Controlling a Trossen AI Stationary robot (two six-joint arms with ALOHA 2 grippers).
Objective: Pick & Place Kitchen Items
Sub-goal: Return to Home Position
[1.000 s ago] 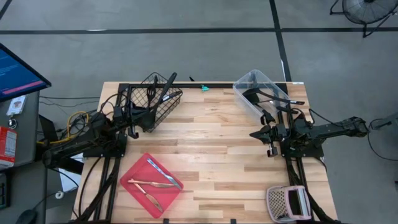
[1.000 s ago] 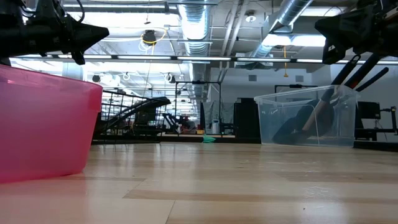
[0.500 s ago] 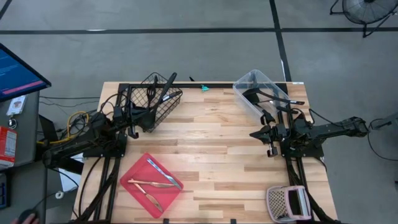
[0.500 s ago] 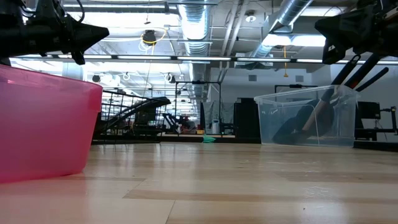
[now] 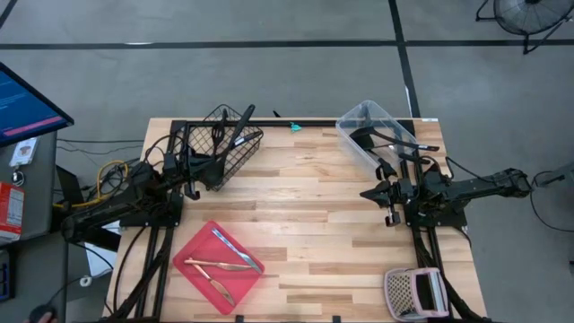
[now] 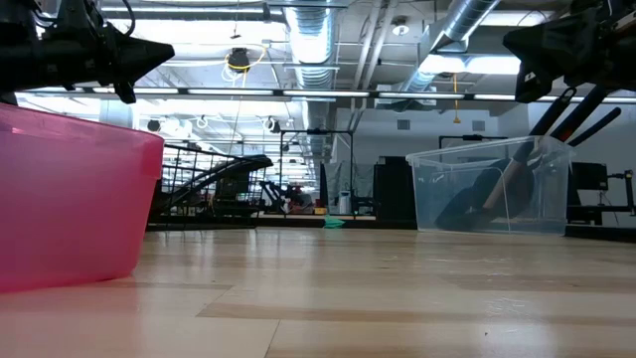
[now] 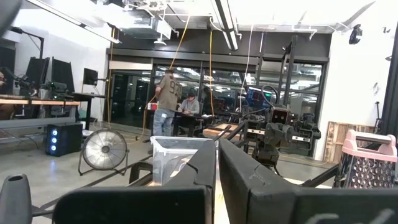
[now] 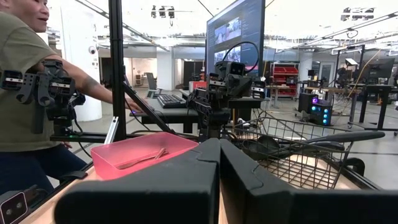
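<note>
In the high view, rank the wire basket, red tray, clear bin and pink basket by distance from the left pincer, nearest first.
Measured from the left pincer, at the table's left side:
1. Wire basket: right beside it, toward the picture's top.
2. Red tray: left side, toward the picture's bottom.
3. Clear bin: right side, top.
4. Pink basket: bottom right corner.

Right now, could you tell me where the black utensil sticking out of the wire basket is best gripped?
I'd grip the black utensil by its handle, where it leans on the wire basket's far rim and juts beyond it; the head lies inside the mesh. Come from above, closing across the handle.
</note>
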